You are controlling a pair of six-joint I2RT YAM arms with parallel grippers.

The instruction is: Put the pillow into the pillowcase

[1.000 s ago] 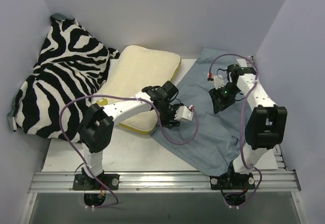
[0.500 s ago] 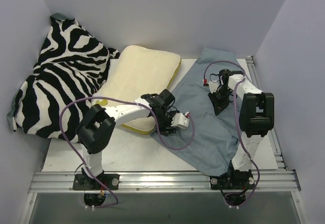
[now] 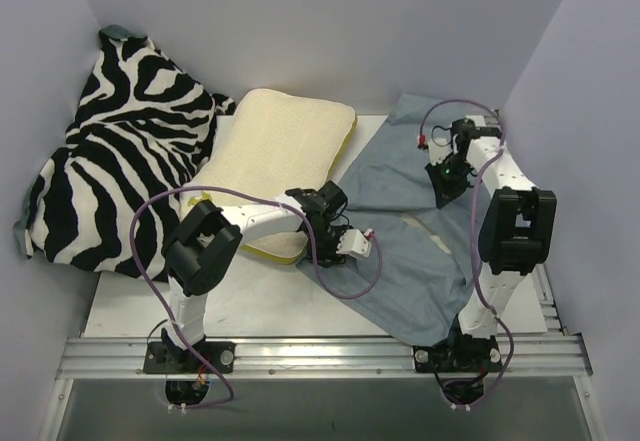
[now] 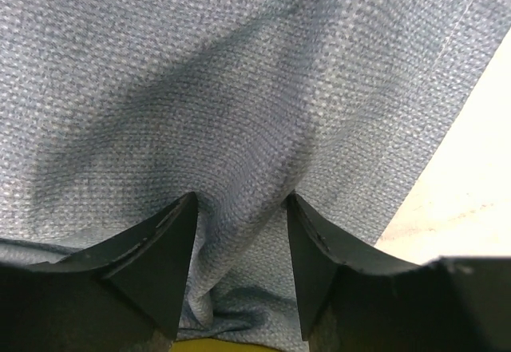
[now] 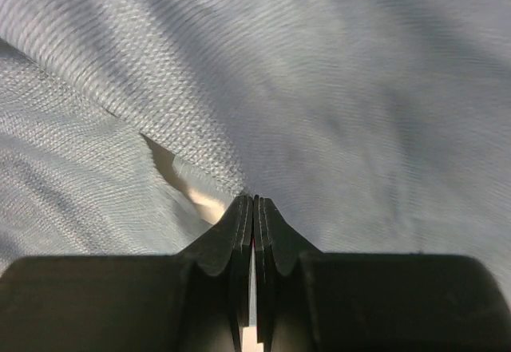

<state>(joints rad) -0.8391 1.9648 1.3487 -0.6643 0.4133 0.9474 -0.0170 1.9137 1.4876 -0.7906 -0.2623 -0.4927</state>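
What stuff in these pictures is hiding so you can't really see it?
Pillow, near corner: top view, the left arm lies over it.
Pillowcase, inside: all views, closed cloth; only a cream sliver shows at a fold.
Under the zebra cloth: top view, the cloth covers it.
Yellow bit below the left gripper: left wrist view, cut off by the bottom edge.

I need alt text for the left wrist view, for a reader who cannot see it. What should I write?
Two dark fingers of the left end effector stand apart over the grey-blue pillowcase, with a soft ridge of cloth rising between them. A pale strip of table shows at the right edge.
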